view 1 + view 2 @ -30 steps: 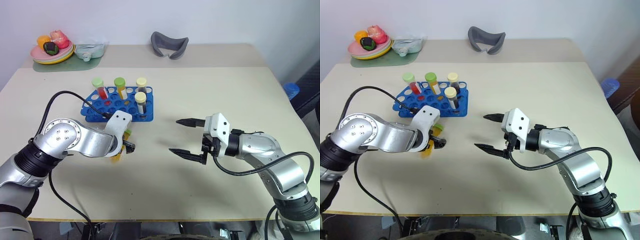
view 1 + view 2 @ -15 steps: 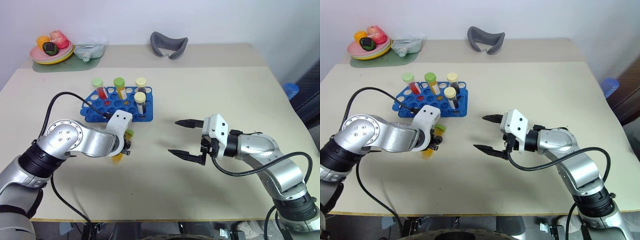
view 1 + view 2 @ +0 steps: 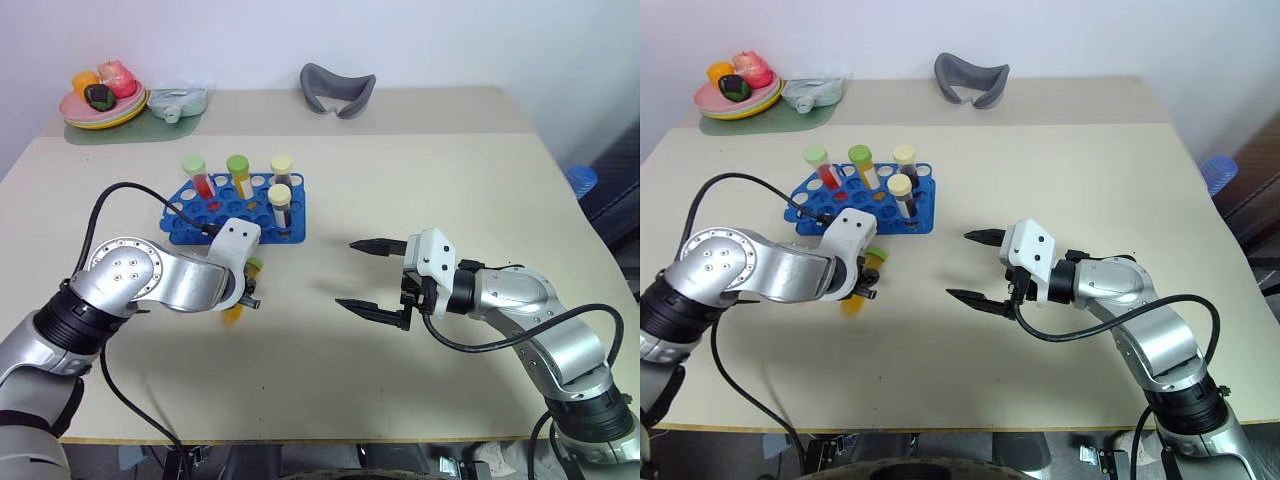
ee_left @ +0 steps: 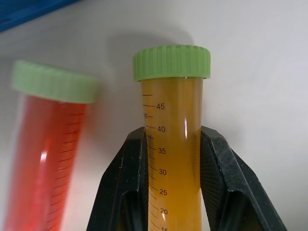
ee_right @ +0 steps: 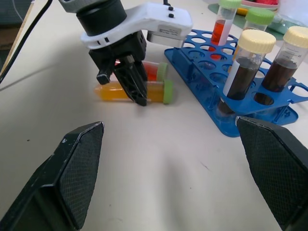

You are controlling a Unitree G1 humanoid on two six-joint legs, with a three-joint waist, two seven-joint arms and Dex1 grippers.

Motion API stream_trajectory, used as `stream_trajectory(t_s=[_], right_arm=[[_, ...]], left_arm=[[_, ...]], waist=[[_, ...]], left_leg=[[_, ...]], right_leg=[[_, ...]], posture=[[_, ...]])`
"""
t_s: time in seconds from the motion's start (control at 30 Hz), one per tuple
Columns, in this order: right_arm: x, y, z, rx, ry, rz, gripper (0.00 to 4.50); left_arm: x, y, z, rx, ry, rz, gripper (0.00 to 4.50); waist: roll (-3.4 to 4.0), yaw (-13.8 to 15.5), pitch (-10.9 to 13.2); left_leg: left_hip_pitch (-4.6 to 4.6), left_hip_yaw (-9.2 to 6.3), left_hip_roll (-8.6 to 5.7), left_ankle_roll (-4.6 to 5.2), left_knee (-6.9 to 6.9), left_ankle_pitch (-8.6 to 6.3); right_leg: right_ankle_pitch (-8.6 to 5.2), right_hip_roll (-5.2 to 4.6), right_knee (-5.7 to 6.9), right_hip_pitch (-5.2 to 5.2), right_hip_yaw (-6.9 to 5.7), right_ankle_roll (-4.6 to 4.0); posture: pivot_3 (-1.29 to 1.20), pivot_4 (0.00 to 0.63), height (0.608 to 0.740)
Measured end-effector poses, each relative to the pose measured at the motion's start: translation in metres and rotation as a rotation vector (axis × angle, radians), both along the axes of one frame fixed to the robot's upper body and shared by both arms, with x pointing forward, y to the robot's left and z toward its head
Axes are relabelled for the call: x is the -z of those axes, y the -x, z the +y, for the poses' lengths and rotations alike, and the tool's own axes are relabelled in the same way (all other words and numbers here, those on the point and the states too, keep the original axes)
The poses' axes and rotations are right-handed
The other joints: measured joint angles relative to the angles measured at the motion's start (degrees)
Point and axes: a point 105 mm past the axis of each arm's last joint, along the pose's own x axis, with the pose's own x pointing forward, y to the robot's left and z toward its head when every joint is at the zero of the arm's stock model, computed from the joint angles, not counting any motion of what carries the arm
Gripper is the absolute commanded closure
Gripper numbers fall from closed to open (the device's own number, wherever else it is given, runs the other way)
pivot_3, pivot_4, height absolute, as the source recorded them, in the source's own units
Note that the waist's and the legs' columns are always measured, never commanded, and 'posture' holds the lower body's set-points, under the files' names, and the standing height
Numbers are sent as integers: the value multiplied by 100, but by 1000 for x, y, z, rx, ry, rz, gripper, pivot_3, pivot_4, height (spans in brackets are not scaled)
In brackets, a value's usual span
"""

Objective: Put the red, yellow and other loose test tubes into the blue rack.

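Beige surface (image 3: 400, 180) carries everything we record, largest first. At its far edge we note a grey curved item (image 3: 339, 89), a stack of plates holding toy food (image 3: 103, 104) on a green mat, and a pale green container (image 3: 181, 98) beside them. We find the blue rack (image 3: 236, 211) left of centre, with four capped tubes upright in it: one red with a green cap (image 3: 198, 174), one with a green cap (image 3: 239, 172), and two dark ones with cream caps (image 3: 281, 205). Just in front of the rack, we see the left tool (image 3: 250, 297) clamped across the yellow tube (image 4: 172, 144), its fingers (image 4: 122, 183) pressing both sides below the green cap; the tube lies on its side on the surface. We see the red tube (image 4: 45, 154), also green-capped, lying just beside it, nearer the rack. Well apart to the right, the right tool (image 3: 372, 277) hovers with its two fingers spread wide, holding nothing.
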Motion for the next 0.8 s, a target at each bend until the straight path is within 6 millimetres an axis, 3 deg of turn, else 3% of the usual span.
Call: stream_trajectory(t_s=[0.17,0.43,0.57,0.67,0.8], right_arm=[[1,0,2,-4,0,0,0],[3,2,5,-16,0,5,0],[2,2,6,-20,-1,0,0],[2,1,5,-19,-1,0,0],[2,2,5,-20,-3,-2,0]], left_arm=[[-1,14,18,172,-84,-160,3697],[-5,24,26,322,134,-438,3697],[-12,30,28,293,344,-548,3697],[-26,34,46,198,510,-697,3697],[-54,27,70,141,517,-909,3697]], waist=[[3,20,2],[6,105,2],[2,155,3],[3,141,4],[1,190,3]], left_leg=[[-4,7,0,-18,-15,10],[-3,12,0,15,-13,-9],[-9,15,2,28,-13,-17],[-8,16,5,35,-13,-20],[-6,12,3,35,-1,-21]], right_leg=[[0,0,-13,-5,-1,0],[0,-5,-18,1,0,-2],[-1,-5,-25,-3,1,-2],[-1,-3,-24,-5,1,-3],[0,-4,-22,7,-2,-2]], posture=[[0,150,740],[0,150,740],[0,150,740],[0,150,740],[0,150,740]])
